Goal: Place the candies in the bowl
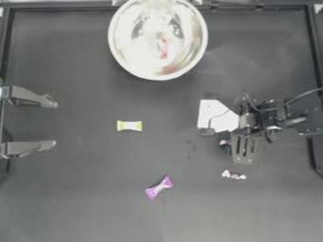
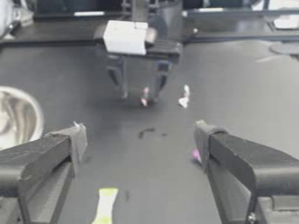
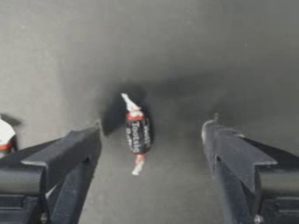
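Note:
The silver bowl point(image 1: 126, 52) stands at the back middle with a red candy point(image 1: 164, 50) inside. My right gripper point(image 1: 231, 143) points down at the table, open, jaws on either side of a twist-wrapped candy point(image 3: 137, 133) with a dark middle and red-white ends, not touching it. This candy point(image 1: 224, 142) also shows from above. A white-and-red candy point(image 1: 233, 175) lies nearer the front, a purple candy point(image 1: 157, 187) at front middle, and a yellow-green candy point(image 1: 129, 125) mid-table. My left gripper point(image 1: 54, 123) is parked open at the left edge.
The table's raised rim point(image 1: 314, 56) runs along the back and sides. In the left wrist view the right gripper point(image 2: 140, 85) hangs over its candy, with the white-and-red candy point(image 2: 184, 96) beside it, the bowl point(image 2: 17, 116) at one side and the yellow-green candy point(image 2: 105, 203) close by.

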Action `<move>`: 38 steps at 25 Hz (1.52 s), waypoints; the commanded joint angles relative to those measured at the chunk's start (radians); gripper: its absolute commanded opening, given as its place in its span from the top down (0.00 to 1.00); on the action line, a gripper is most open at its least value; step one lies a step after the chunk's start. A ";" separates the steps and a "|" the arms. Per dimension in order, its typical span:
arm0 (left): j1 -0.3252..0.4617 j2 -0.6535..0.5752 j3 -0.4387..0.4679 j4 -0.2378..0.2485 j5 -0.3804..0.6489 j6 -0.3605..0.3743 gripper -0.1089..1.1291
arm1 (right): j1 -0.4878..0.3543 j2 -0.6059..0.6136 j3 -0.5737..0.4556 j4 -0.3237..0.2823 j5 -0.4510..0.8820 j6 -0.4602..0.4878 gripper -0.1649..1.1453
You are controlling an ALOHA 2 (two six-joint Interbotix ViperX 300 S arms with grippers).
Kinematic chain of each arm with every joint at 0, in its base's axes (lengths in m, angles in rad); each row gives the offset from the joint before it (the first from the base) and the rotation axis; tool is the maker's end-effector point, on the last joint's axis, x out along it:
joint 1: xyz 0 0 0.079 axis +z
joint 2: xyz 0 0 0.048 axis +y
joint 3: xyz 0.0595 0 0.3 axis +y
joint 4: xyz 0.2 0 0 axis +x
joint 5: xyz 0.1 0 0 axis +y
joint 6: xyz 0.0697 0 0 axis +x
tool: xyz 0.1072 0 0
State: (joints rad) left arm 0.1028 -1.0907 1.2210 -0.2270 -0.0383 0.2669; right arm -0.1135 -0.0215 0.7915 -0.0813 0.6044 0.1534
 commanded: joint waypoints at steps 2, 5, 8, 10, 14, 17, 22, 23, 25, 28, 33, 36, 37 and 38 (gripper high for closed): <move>0.002 0.014 -0.018 -0.005 -0.005 0.000 0.09 | 0.003 0.006 -0.017 0.020 -0.006 0.002 0.16; 0.002 0.015 -0.020 -0.008 -0.005 0.000 0.09 | 0.003 0.011 -0.018 0.037 -0.008 -0.002 0.30; 0.002 0.017 -0.020 -0.009 -0.003 0.000 0.09 | 0.006 0.011 -0.017 0.046 -0.008 -0.009 0.51; 0.002 0.023 -0.021 -0.009 -0.005 0.000 0.09 | 0.006 0.011 -0.015 0.054 -0.009 -0.015 0.61; 0.002 0.038 -0.021 -0.009 -0.005 0.000 0.09 | 0.006 -0.003 -0.014 0.064 -0.026 -0.015 0.61; 0.002 0.051 -0.023 -0.011 -0.005 0.000 0.09 | 0.006 -0.046 -0.014 0.060 -0.048 -0.012 0.62; 0.002 0.054 -0.025 -0.011 0.005 0.000 0.09 | -0.017 -0.186 -0.008 0.015 -0.121 -0.006 0.61; 0.002 0.054 -0.025 -0.011 0.006 0.000 0.09 | -0.029 -0.216 -0.005 0.002 -0.146 -0.006 0.61; 0.002 0.054 -0.025 -0.011 0.006 0.000 0.09 | -0.060 -0.278 0.003 -0.026 -0.207 -0.012 0.61; 0.002 0.054 -0.025 -0.011 0.006 0.000 0.09 | -0.130 -0.348 0.018 -0.063 -0.325 -0.015 0.61; 0.002 0.054 -0.025 -0.011 0.006 0.000 0.09 | -0.262 -0.350 -0.003 -0.155 -0.463 -0.018 0.61; 0.002 0.057 -0.025 -0.011 0.006 0.000 0.09 | -0.327 -0.295 -0.054 -0.209 -0.508 -0.020 0.61; 0.002 0.058 -0.025 -0.011 0.006 0.000 0.09 | -0.347 -0.268 -0.077 -0.222 -0.522 -0.020 0.61; 0.002 0.060 -0.025 -0.011 0.006 0.000 0.09 | -0.365 -0.239 -0.100 -0.233 -0.537 -0.020 0.61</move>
State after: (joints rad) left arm 0.1028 -1.0600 1.2210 -0.2362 -0.0291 0.2669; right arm -0.4525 -0.2838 0.7486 -0.2961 0.0951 0.1350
